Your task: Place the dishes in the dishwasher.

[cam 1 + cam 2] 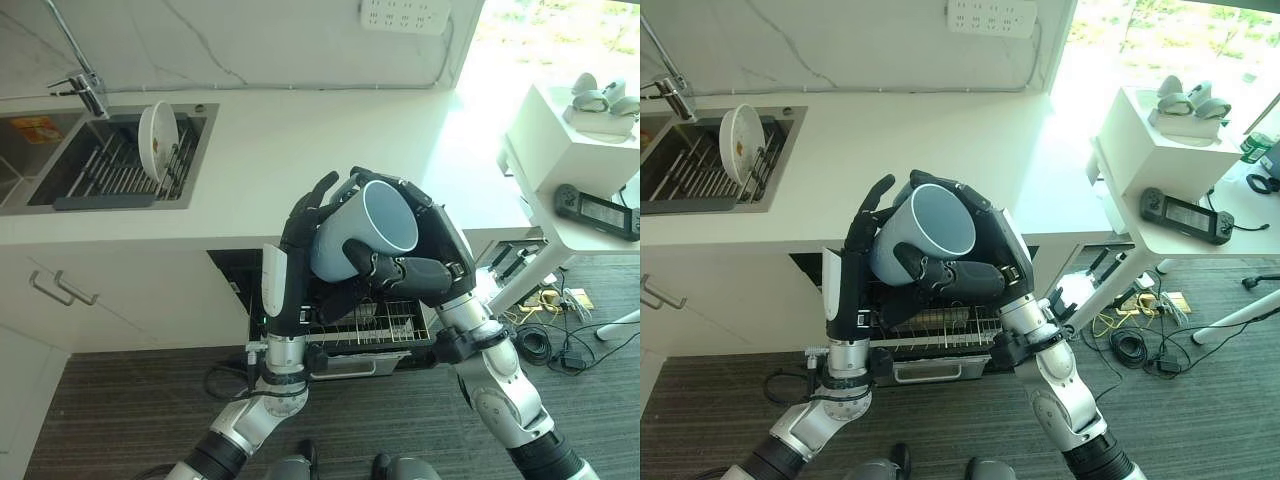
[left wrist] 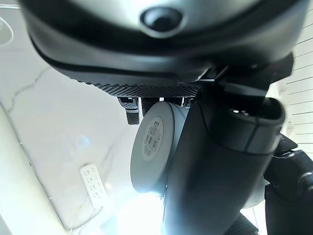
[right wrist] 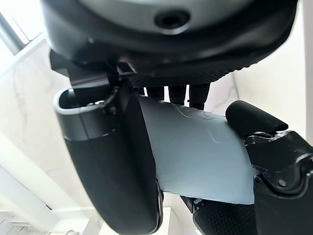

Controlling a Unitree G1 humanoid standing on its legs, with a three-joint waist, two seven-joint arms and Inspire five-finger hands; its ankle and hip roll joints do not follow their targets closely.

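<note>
A pale blue-grey ceramic mug (image 1: pixel 362 232) is held up in the air between both robot hands, above the open dishwasher and in front of the white bench (image 1: pixel 300 150). The mug is tilted, its open mouth facing up and toward the robot's right. The right hand (image 1: pixel 425 262) wraps around the mug, with fingers curled over its far side and the thumb crossing its near side, clasping it. The left hand (image 1: pixel 290 265) stands upright against the mug's left side, its fingers (image 1: pixel 318 196) fairly straight and resting on the wall of the mug, not clenched. In the left wrist view the mug's flat base, bearing a sticker, shows past the hand.

Below the hands, the pulled-out wire dishwasher rack (image 1: pixel 385 322) sits in the dark opening under the bench. To the robot's left, a steel sink (image 1: pixel 60 201) set into the bench holds a round white plate (image 1: pixel 157 139) standing on edge in a drying rack. A white side table (image 1: pixel 590 225) stands to the right.
</note>
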